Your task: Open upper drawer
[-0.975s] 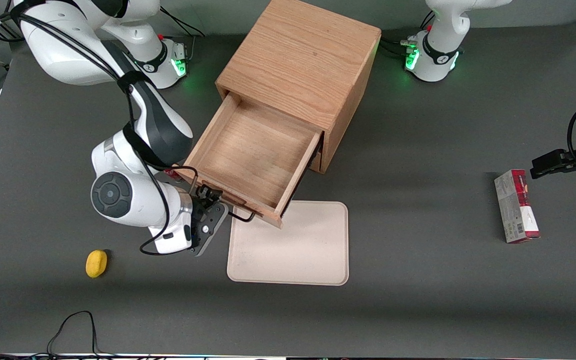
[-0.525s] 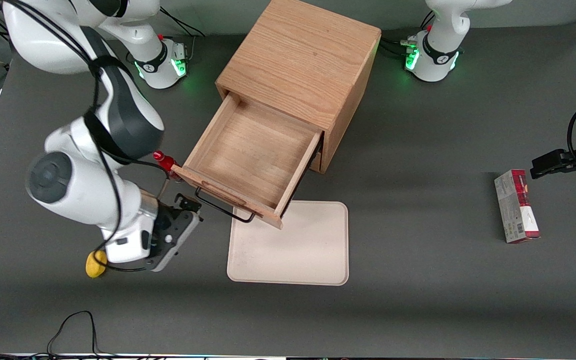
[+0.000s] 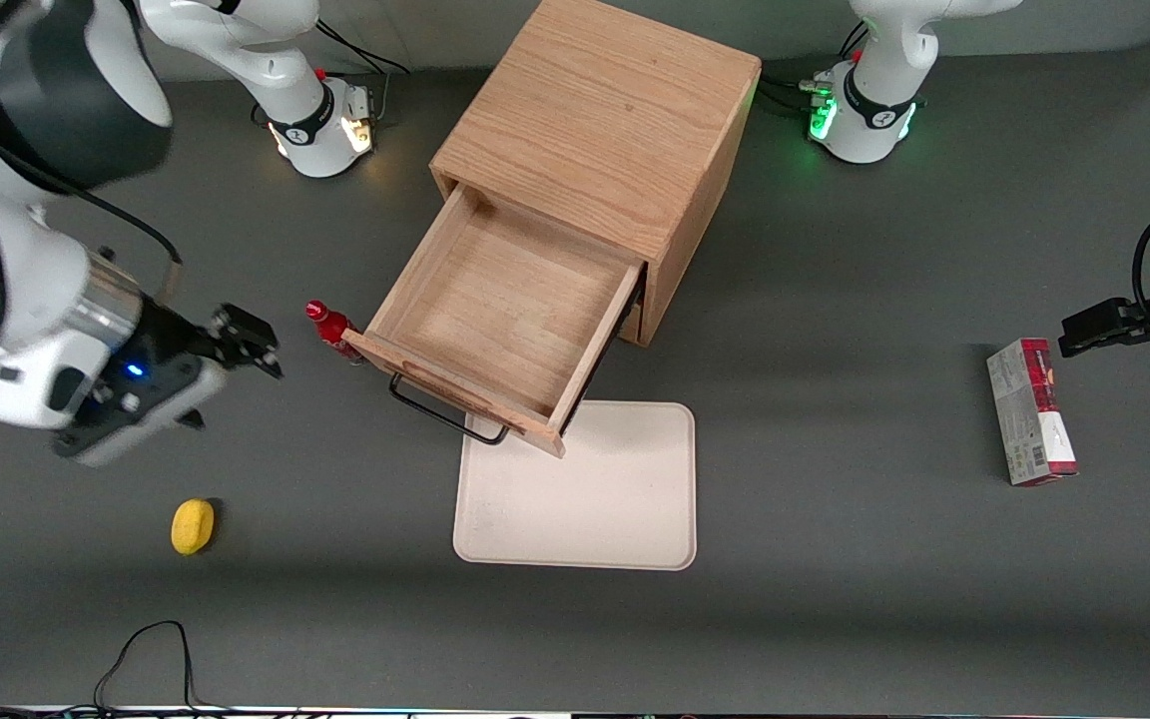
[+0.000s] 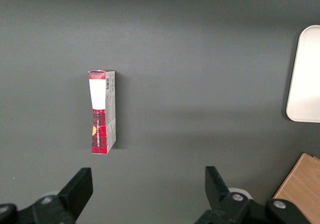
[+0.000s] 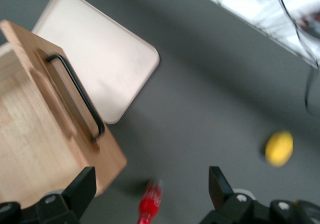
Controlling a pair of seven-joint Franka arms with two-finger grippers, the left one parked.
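Having let go of the handle (image 3: 447, 411) since the earlier frames, the gripper (image 3: 236, 350) hangs raised, fingers spread, well apart from the upper drawer (image 3: 505, 310). That drawer stands pulled out over the tray (image 3: 595, 499), a red bottle (image 3: 332, 326) beside the drawer's left front corner.

Wrist camera: handle (image 5: 77, 97) running along the drawer's (image 5: 40, 149) front, yellow object (image 5: 279, 148) near.

Tray (image 3: 615, 499), lemon (image 3: 193, 526), carton (image 3: 1030, 411), bottle (image 3: 331, 325).

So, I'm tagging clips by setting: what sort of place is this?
Likely a robot lab bench, not a home: arm bases bolted to a dark table, loose cables, and staged props such as an oak cabinet with its upper drawer open. The gripper, open, hovers at the working arm's end.
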